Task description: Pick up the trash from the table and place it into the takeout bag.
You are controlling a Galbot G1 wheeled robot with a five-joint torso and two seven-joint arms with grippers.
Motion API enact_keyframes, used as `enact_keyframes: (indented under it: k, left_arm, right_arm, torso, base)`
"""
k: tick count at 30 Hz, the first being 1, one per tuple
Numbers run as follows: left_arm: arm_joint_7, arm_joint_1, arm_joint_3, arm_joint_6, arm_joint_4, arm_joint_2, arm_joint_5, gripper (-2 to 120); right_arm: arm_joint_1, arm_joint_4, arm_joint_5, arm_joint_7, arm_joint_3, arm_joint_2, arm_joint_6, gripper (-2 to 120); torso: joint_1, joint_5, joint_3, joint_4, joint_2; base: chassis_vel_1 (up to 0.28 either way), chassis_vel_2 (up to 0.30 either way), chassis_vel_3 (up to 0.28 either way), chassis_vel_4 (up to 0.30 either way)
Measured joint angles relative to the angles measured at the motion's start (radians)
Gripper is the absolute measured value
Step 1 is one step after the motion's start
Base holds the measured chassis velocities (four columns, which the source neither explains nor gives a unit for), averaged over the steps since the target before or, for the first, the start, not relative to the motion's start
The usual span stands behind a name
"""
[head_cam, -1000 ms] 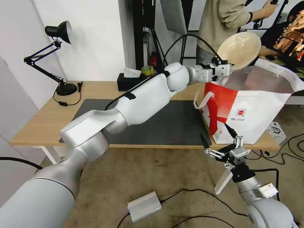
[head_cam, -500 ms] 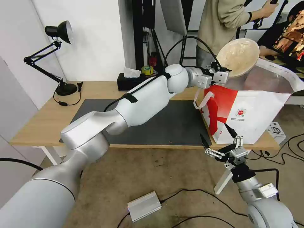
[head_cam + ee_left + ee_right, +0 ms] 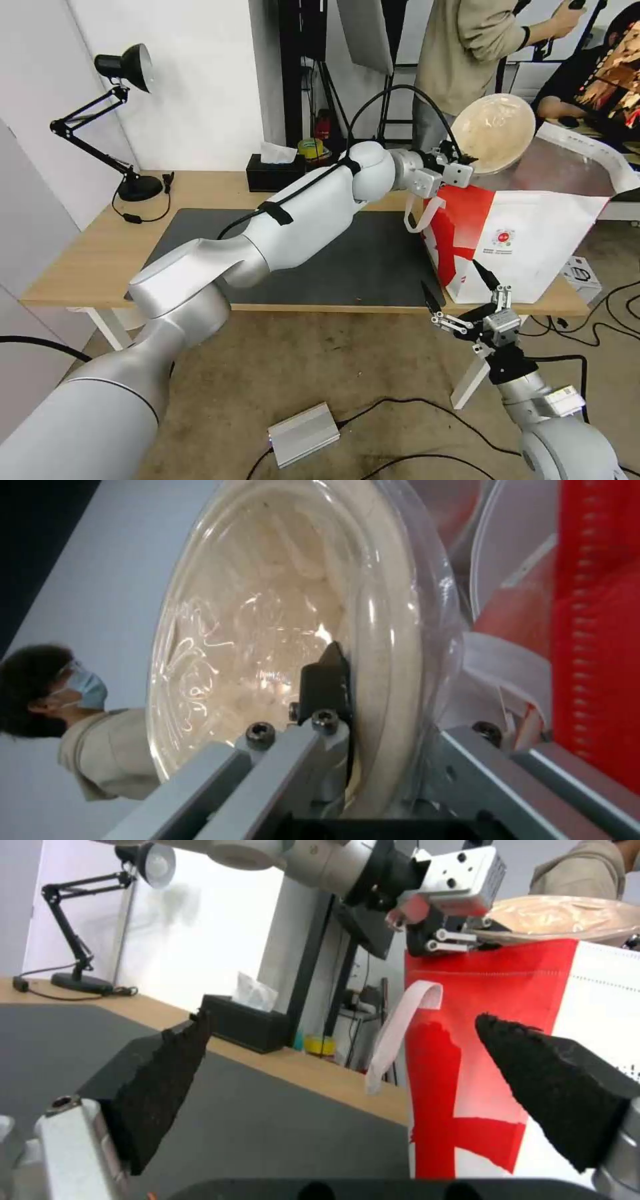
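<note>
Beige bowl [image 3: 495, 132] tilted above open takeout bag [image 3: 533, 240].

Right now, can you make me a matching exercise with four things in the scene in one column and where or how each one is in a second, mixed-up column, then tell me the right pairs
Things:
1. beige bowl
2. takeout bag
3. right hand
4. desk lamp

Places or states:
A. open, holding nothing, just in front of the table's front edge
B. standing on the far left corner of the table
C. tilted on edge, gripped at its rim by the left hand above the bag's mouth
D. standing open at the table's right end, foil lining showing

Pairs: 1-C, 2-D, 3-A, 4-B
</note>
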Motion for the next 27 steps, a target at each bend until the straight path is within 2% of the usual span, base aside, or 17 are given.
enact_keyframes:
  k: [13, 19, 23, 26, 27]
  left_arm:
    - [-0.006, -0.010, 0.009, 0.017, 0.007, 0.000, 0.000, 2]
    - [-0.029, -0.014, 0.014, 0.017, 0.003, 0.000, -0.002, 21]
    - [-0.035, -0.017, 0.019, 0.016, 0.000, 0.000, -0.002, 26]
    - [-0.042, -0.018, 0.023, 0.015, -0.002, 0.000, -0.004, 38]
    - [-0.042, -0.018, 0.023, 0.015, -0.002, 0.000, -0.004, 38]
  right_arm:
    - [0.000, 0.000, 0.000, 0.000, 0.000, 0.000, 0.000, 99]
    - [0.000, 0.000, 0.000, 0.000, 0.000, 0.000, 0.000, 99]
    - [0.000, 0.000, 0.000, 0.000, 0.000, 0.000, 0.000, 99]
    - [0.000, 0.000, 0.000, 0.000, 0.000, 0.000, 0.000, 99]
    - [0.000, 0.000, 0.000, 0.000, 0.000, 0.000, 0.000, 99]
  torso:
    - [0.000, 0.0001, 0.000, 0.0000, 0.000]
    - [0.000, 0.0001, 0.000, -0.0001, 0.000]
    - [0.000, 0.0001, 0.000, 0.0000, 0.000]
    - [0.000, 0.0000, 0.000, -0.0001, 0.000]
    - [0.000, 0.0000, 0.000, -0.0001, 0.000]
  base:
    - [0.000, 0.000, 0.000, 0.000]
    - [0.000, 0.000, 0.000, 0.000]
    - [0.000, 0.000, 0.000, 0.000]
    - [0.000, 0.000, 0.000, 0.000]
    - [0.000, 0.000, 0.000, 0.000]
